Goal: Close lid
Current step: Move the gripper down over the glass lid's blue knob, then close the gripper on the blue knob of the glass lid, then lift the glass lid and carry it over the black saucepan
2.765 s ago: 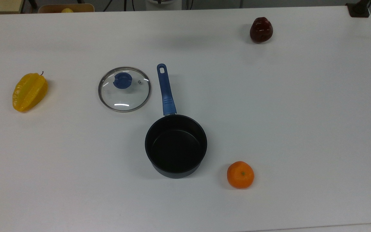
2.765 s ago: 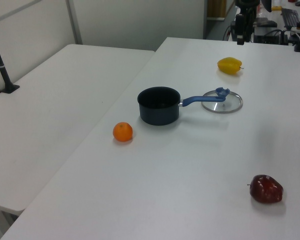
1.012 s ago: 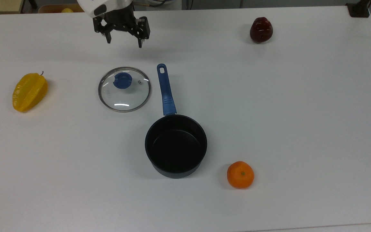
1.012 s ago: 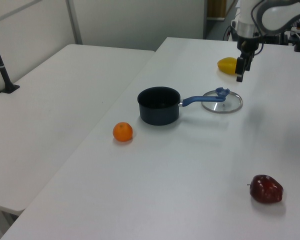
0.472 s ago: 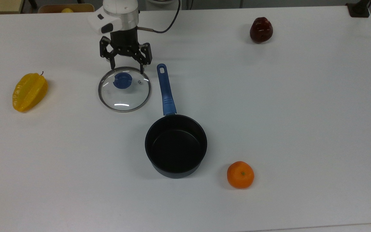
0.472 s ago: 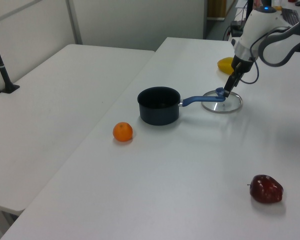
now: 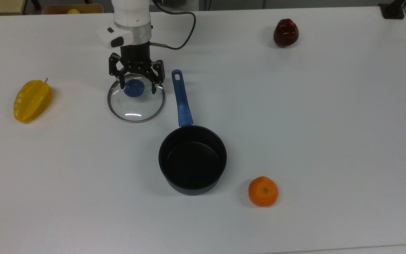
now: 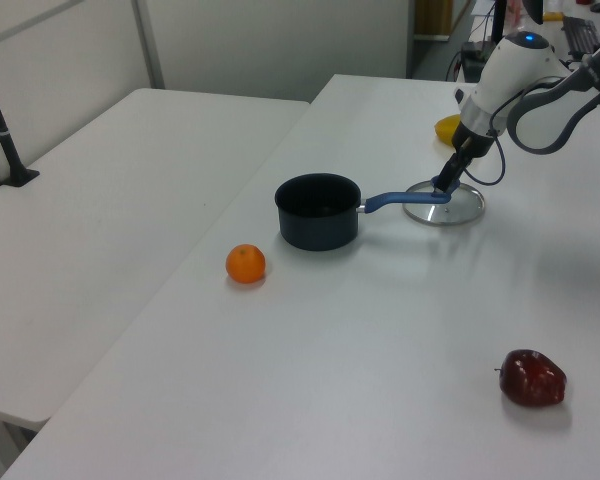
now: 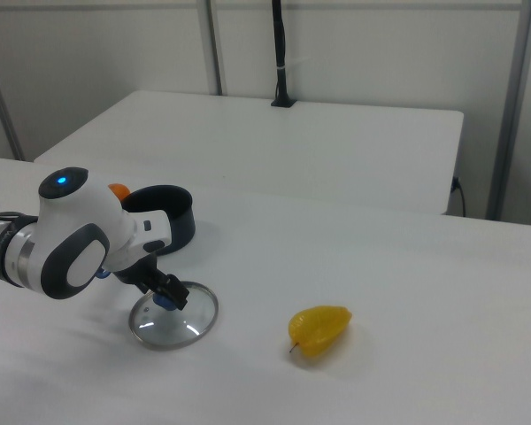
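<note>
Down over the lid the gripper [image 7: 136,85] has come since several seconds ago, and its two fingers now stand wide apart on each side of the blue knob [image 7: 134,88].

Nearest in the top view sits the orange [image 7: 263,191], then the empty black saucepan [image 7: 192,159]. Just past it, beside the pan's blue handle [image 7: 181,98], the lid [image 7: 136,102] lies flat on the white table [image 7: 312,123].

Its glass is probably slippery and could crack, so the knob is the spot to pinch. It looks light. Farther off rest the yellow starfruit [image 7: 32,100] and the dark red apple [image 7: 285,32].
</note>
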